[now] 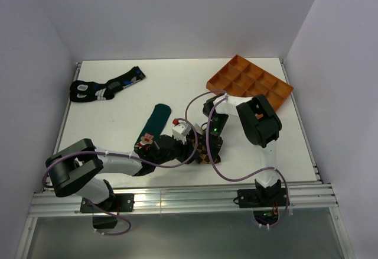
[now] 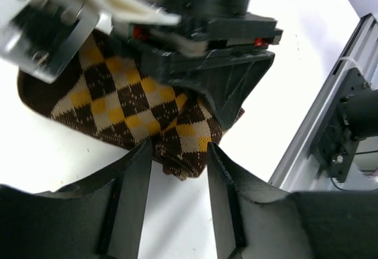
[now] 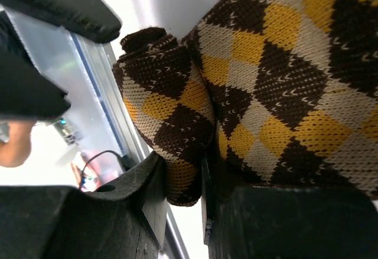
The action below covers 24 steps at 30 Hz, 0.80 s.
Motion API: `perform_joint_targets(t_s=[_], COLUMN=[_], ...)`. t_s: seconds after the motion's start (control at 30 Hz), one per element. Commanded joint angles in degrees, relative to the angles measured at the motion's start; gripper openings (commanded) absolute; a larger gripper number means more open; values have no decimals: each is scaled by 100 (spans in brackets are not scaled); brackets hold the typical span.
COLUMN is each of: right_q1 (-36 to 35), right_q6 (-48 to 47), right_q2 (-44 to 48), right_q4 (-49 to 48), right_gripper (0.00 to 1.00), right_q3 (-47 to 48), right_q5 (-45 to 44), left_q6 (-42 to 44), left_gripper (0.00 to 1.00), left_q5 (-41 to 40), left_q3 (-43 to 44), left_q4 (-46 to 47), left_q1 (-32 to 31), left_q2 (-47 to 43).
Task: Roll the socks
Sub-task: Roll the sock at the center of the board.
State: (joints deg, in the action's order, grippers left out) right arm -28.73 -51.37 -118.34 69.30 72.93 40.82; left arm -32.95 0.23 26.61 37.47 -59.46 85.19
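The checkered sock point(image 1: 204, 151) lies partly folded by the middle of the bench's point(image 1: 177, 84) near edge. The right tool point(image 3: 183, 173) is pinched tight on a fold of it. The left tool point(image 2: 177, 152) stands half open just short of the sock's bunched end; it grips nothing. The teal sock point(image 1: 155, 120) lies flat just to the left.

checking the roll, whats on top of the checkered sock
The right hand is over the checkered sock, pinching a fold of it. The fabric beneath the hand is covered.
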Motion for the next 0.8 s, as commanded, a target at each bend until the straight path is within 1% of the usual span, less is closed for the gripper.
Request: perform_joint_targets(t_s=[0.0,0.13,0.37,0.67,0.77], right_q1=[-19,-19,-19,-19,-19], right_q6=[66,154,268,514,681], right_q2=[-215,-250,-382,-400,-374], right_q4=[66,84,145,5,-126], right_gripper=[8,8,9,9,9], right_q3=[143,213,354,380,371], right_q5=[-285,-320,-311,-338,-329], left_q6=[728,948,1054,694,510], left_gripper=[48,51,52,51,49], left_q5=[-234,-76,364,812,926], left_q3=[274,388,547,354,345], left_q4=[75,172,445,1147,1271], left_q1=[-74,-92,-101,-136,-153], left_q2=[-55,146,718,1202,1395])
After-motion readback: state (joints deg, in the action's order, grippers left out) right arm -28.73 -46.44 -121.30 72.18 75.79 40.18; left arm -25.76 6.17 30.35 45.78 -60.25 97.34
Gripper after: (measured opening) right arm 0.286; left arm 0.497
